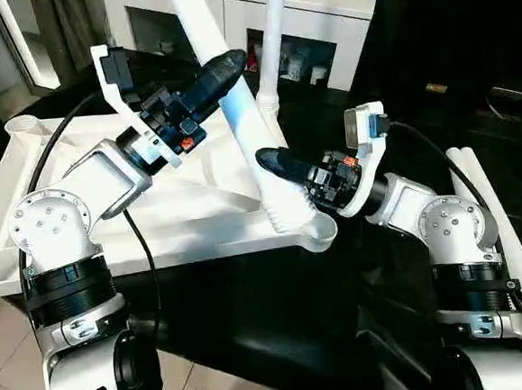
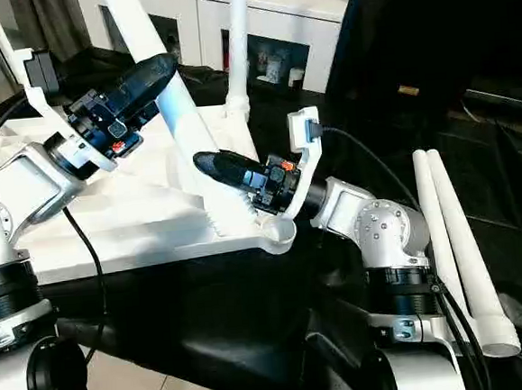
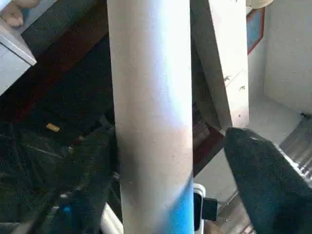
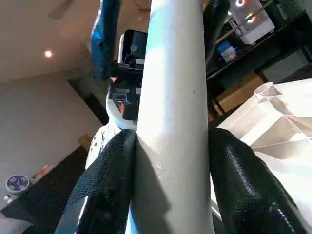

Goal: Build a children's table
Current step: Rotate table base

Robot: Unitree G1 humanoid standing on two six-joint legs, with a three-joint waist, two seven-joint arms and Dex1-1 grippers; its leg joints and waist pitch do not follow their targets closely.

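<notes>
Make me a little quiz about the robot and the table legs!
1. How many loose legs lie on the black cloth beside the robot's right arm?
2. True or false: the right gripper is clamped on the tilted leg.
3. Which gripper sits higher up that tilted leg? A: the left gripper. B: the right gripper. C: both are level.

Key: 1: two. 2: true. 3: A.
</notes>
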